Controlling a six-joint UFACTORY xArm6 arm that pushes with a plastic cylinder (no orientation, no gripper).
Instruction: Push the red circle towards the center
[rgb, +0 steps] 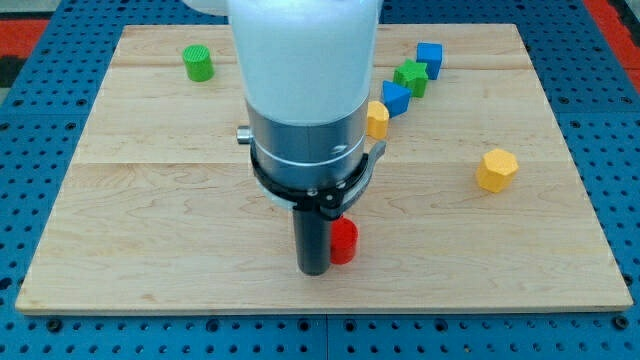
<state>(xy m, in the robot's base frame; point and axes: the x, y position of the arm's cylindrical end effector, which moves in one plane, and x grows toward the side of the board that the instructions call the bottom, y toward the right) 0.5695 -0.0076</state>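
Red circle (344, 241) sat low on the counter (150, 220), below centre; touched tool's tip (315, 270) on the view's right; held nothing, a bare rod; needed to get beneath, then shove toward the view's top.

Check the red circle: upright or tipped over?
Upright: the red circle shows its round top face upward, resting on the board right of my tip.
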